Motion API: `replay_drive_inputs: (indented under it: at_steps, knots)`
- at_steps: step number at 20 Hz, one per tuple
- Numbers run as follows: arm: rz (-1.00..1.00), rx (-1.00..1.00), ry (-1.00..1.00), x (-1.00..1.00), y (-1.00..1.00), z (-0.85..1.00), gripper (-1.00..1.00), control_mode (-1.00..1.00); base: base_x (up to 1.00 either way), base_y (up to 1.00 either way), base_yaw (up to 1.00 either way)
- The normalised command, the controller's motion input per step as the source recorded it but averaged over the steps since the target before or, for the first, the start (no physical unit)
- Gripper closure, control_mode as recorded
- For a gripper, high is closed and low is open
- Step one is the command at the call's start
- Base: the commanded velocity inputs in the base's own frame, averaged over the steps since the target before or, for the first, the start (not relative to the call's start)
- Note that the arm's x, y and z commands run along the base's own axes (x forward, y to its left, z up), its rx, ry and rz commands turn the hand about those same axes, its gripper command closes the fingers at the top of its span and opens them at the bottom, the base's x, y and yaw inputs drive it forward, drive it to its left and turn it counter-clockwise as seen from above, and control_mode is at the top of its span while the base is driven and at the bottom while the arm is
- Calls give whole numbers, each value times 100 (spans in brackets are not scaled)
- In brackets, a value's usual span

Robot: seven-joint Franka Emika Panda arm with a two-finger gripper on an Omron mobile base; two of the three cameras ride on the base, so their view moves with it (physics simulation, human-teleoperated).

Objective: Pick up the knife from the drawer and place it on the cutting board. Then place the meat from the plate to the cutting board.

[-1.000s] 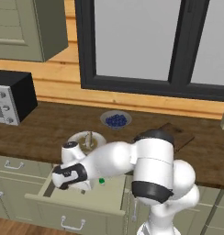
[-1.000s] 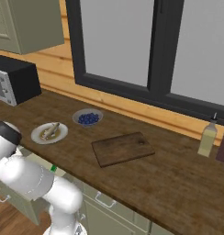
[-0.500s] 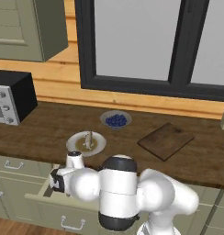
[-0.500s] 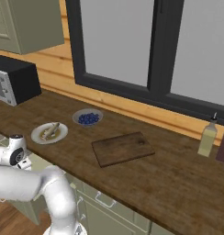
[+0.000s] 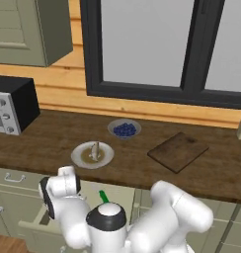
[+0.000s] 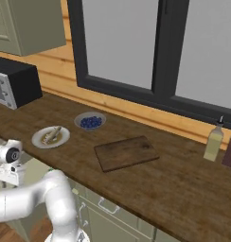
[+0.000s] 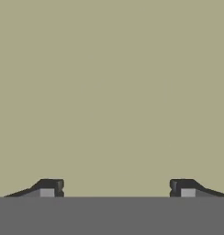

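My gripper hangs low over the open drawer, its two tips standing wide apart with nothing between them, facing a plain olive-beige surface that I take for the drawer's inside or front; I cannot tell which. From the left base view I see the green handle of the knife lying in the drawer just under the counter's near edge, partly hidden by my own arm, so the knife is not yet picked up. The cutting board lies bare on the right of the counter, and the meat sits on the plate to the left of it, near the bowl of blue berries further back. As I judge it, nothing of the task is finished: the drawer is open, but both the knife and the meat have yet to reach the board.
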Motion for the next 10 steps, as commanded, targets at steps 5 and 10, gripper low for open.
replay_drive_inputs:
  at_steps: [5,10]
  knots:
    - [21,-20,43,-100,100,-43,-100,-100,0,0,0]
    - [15,-16,33,-100,92,-6,-100,-100,0,0,0]
